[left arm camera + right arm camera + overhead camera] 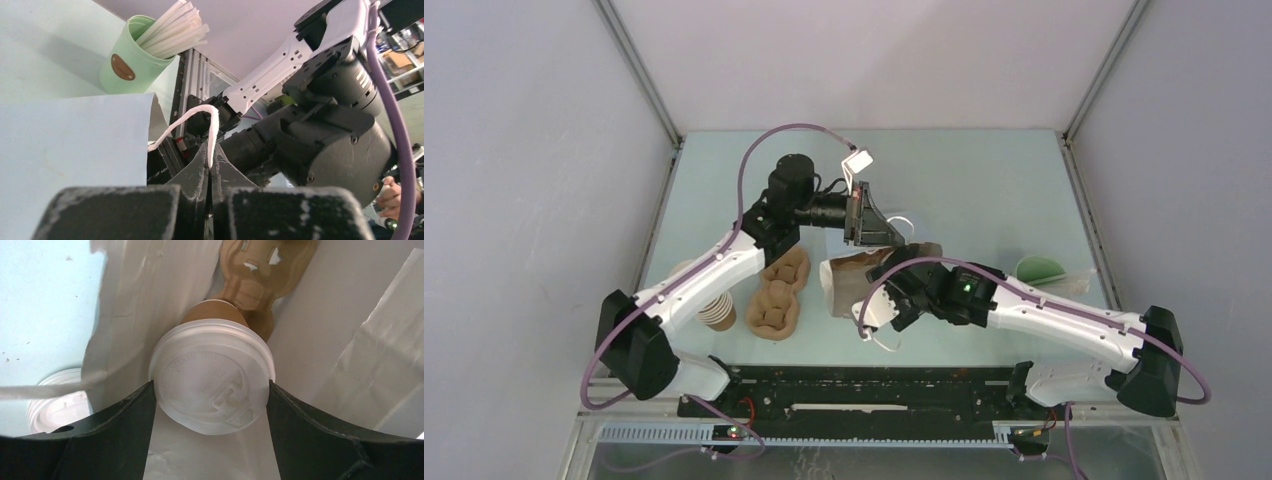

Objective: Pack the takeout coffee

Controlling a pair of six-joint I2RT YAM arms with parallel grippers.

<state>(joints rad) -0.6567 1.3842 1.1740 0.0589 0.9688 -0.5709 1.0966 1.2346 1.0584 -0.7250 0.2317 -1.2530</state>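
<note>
The takeout coffee is a small brown kraft cup (212,314) with a white lid (212,380). My right gripper (211,390) is shut on it, one finger on each side of the lid, inside the white paper bag (350,340). A brown pulp carrier (262,270) shows just beyond the cup's base; I cannot tell whether they touch. My left gripper (210,157) is shut on the bag's white string handle (212,125) and holds it up. In the top view the bag (859,280) lies between both grippers and hides the cup. The left gripper (864,235) is at the bag's far edge.
One pulp carrier lies left of the bag, with a nested stack of brown cups (717,312) beside it. A pale green cup with white sticks (1042,270) stands at the right, also in the left wrist view (132,62). A loose white lid (57,407) lies outside the bag.
</note>
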